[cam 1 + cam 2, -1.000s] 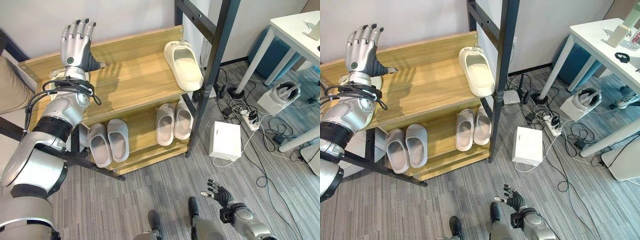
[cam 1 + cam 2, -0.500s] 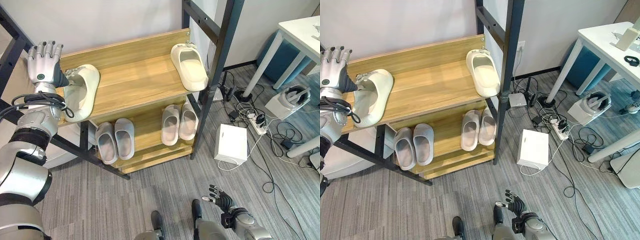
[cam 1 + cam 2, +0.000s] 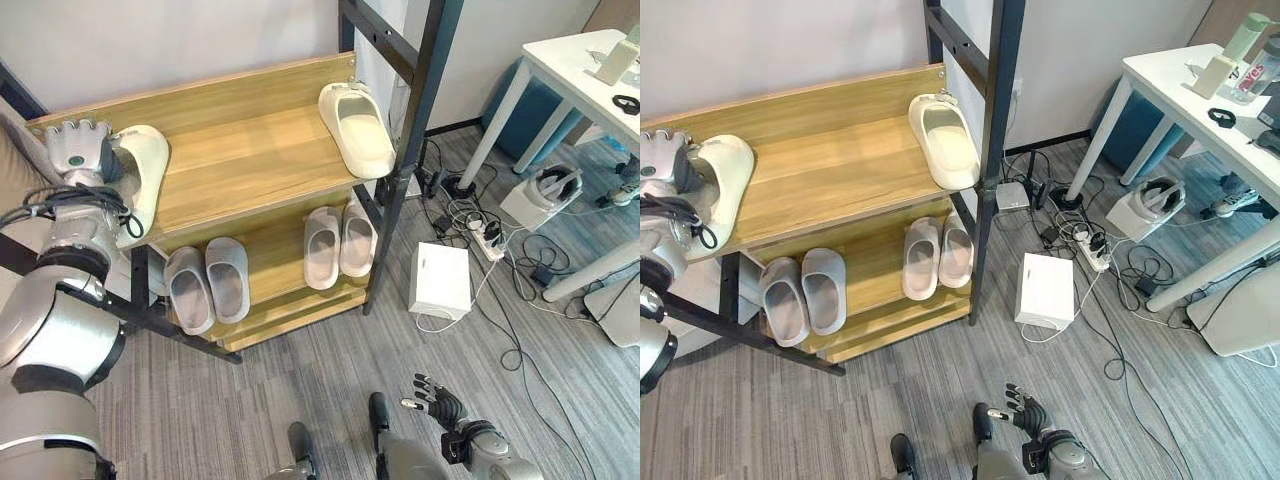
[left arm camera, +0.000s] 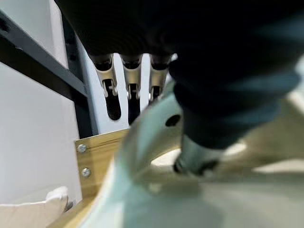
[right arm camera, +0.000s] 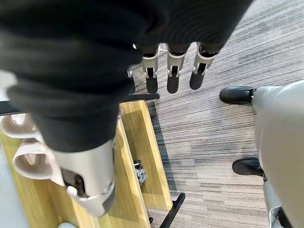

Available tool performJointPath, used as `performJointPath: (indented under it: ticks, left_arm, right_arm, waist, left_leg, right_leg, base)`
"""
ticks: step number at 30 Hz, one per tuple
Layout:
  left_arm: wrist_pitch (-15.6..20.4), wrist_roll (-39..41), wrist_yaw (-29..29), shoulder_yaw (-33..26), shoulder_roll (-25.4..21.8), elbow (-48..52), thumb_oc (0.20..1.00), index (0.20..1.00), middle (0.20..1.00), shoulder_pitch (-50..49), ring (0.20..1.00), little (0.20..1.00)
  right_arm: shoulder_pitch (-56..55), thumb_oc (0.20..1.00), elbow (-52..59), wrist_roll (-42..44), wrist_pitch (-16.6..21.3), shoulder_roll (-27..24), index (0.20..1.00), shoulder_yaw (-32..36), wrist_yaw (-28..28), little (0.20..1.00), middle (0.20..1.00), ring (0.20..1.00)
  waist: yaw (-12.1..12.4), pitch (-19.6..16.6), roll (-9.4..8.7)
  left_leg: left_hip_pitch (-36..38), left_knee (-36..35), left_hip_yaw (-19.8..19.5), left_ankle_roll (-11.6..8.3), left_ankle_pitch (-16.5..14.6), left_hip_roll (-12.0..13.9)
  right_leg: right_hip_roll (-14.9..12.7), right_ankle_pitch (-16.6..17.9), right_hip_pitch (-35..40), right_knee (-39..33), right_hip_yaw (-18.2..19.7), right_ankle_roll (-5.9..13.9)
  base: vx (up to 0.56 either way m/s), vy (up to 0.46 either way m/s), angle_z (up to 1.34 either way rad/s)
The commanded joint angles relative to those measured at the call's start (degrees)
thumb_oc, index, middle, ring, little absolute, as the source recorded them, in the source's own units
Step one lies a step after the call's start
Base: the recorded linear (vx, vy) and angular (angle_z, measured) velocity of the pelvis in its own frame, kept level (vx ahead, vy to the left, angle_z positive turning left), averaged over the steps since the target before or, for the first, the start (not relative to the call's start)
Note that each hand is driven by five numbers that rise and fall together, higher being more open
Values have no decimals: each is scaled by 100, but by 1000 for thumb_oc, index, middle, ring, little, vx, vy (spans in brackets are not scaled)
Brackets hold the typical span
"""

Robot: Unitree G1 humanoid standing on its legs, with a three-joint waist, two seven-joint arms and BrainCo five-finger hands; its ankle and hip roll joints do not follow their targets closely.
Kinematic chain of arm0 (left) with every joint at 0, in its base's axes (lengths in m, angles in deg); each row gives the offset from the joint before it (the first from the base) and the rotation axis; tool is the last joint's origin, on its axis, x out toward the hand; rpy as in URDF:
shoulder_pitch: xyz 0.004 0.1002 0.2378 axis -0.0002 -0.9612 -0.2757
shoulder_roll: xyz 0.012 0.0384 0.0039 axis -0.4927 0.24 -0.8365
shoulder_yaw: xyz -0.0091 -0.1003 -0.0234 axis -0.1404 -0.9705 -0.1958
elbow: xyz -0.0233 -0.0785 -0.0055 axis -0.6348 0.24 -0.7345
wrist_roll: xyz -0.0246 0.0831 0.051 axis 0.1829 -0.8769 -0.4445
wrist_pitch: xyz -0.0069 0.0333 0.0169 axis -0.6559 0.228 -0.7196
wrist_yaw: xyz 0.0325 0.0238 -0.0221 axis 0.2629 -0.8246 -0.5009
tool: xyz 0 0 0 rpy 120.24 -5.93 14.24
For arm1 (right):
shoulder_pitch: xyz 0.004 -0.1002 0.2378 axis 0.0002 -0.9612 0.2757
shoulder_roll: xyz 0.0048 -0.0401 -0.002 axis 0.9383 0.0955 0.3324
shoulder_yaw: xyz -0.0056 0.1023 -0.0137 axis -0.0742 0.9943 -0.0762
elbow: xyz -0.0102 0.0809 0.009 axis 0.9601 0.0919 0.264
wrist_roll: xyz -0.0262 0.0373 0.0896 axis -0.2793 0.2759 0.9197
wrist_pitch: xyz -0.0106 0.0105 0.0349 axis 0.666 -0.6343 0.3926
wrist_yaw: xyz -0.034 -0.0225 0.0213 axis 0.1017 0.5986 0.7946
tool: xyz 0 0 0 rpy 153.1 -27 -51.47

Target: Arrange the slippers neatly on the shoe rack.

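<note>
The left hand (image 3: 78, 148) is closing on a cream slipper (image 3: 143, 180) at the rack's (image 3: 250, 170) top-left edge (its twin (image 3: 356, 130) sitting far right), while the right hand (image 3: 435, 400) is hanging spread above the carpet (image 3: 300, 380).

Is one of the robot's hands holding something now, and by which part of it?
Not yet; the left hand is closing on a cream slipper at the top shelf's left end, thumb inside its opening. The right hand hangs open, holding nothing.
</note>
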Motion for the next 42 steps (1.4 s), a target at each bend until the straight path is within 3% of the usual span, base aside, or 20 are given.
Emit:
performJointPath:
  ticks: [1, 5, 10, 12, 17, 24, 29, 34, 35, 36, 42]
  left_arm:
    - [108, 358, 4, 83, 76, -228, 200, 200, 200, 829, 200, 200]
    - [186, 436, 62, 97, 298, -97, 200, 200, 200, 878, 200, 200]
    - [202, 541, 86, 9, 903, 151, 200, 200, 200, 957, 200, 200]
    - [102, 567, -54, 43, 1311, 72, 200, 200, 200, 1133, 200, 200]
    - [-96, 690, -325, -49, 1673, -321, 200, 200, 200, 1337, 200, 200]
    - [-174, 836, -554, -197, 1662, -647, 200, 200, 200, 1340, 200, 200]
    - [-261, 1038, -955, -344, 1311, -1095, 200, 200, 200, 1321, 200, 200]
    - [-325, 1184, -1062, -392, 1227, -1206, 200, 200, 200, 1420, 200, 200]
    - [-319, 1229, -1047, -410, 1273, -1186, 416, 416, 416, 1451, 416, 416]
    - [-301, 1250, -1024, -398, 1315, -1126, 1000, 1000, 1000, 1464, 1000, 1000]
    - [-219, 1302, -802, -285, 1796, -841, 1000, 1000, 1000, 1703, 1000, 1000]
  right_arm:
    - [158, 1000, 350, 131, 168, -34, 1000, 70, -71, 1000, 1000, 1000]
    - [138, 1000, 341, 127, 166, -28, 1000, 58, -99, 1000, 1000, 1000]
    - [78, 1000, 360, 133, 168, -34, 1000, 100, -128, 1000, 1000, 1000]
    - [48, 1000, 408, 108, 156, -87, 1000, 198, -156, 1000, 1000, 1000]
    - [-54, 1000, 651, 109, 151, -200, 1000, 376, -203, 1000, 1000, 1000]
    - [-291, 1000, 970, 61, 149, -364, 1000, 620, -252, 1000, 1000, 1000]
    - [-492, 1000, 1337, -32, 162, -578, 1000, 936, -321, 1000, 1000, 1000]
    - [-580, 1000, 1331, -143, 169, -558, 1000, 1043, -310, 1000, 1000, 1000]
    - [-573, 1000, 1283, -170, 173, -536, 1000, 1038, -291, 1000, 1000, 1000]
    - [-569, 1000, 1251, -193, 181, -513, 1000, 1028, -274, 1000, 1000, 1000]
    - [-434, 1000, 934, -216, 221, -373, 1000, 923, -229, 1000, 1000, 1000]
  waist:
    - [-56, 315, -20]
    - [-76, 313, -4]
    - [-118, 280, 34]
    - [-178, 226, 61]
    - [-315, 173, 93]
    - [-516, 150, 148]
    - [-746, 213, 153]
    - [-779, 215, 171]
    - [-772, 220, 181]
    - [-762, 223, 189]
    - [-591, 215, 248]
  left_leg:
    - [471, -4, -286, -230, -311, -3]
    - [520, -4, -266, -224, -336, -18]
    - [653, -4, -237, -221, -377, -20]
    - [744, -4, -230, -221, -389, -15]
    - [810, -4, -158, -233, -380, 12]
    - [824, -4, 0, -261, -361, 51]
    - [696, -4, 137, -305, -309, 113]
    - [622, -4, 116, -304, -299, 112]
    - [619, -4, 100, -302, -300, 104]
    - [619, -4, 80, -299, -301, 101]
    - [707, -4, -108, -256, -330, 49]
  right_leg:
    - [-349, -117, 307, -24, -33, 717]
    - [-352, -119, 332, -24, 0, 720]
    - [-338, -157, 443, -24, 31, 706]
    - [-306, -179, 528, -24, 54, 687]
    - [-255, -195, 555, -24, 116, 666]
    - [-196, -184, 484, -24, 238, 653]
    - [-133, -123, 269, -24, 329, 649]
    - [-140, -101, 199, -24, 318, 650]
    - [-147, -106, 210, -24, 299, 647]
    - [-153, -111, 224, -24, 285, 642]
    - [-210, -170, 441, -24, 144, 619]
  base:
    - [0, 0, 0]
    - [0, 0, 0]
    - [2, -6, -1]
    - [15, -47, -4]
    - [1, -56, -8]
    - [-4, -37, -15]
    - [-10, -48, -19]
    - [5, -8, -5]
    - [0, 0, 0]
    - [27, 6, 4]
    - [24, 8, 13]
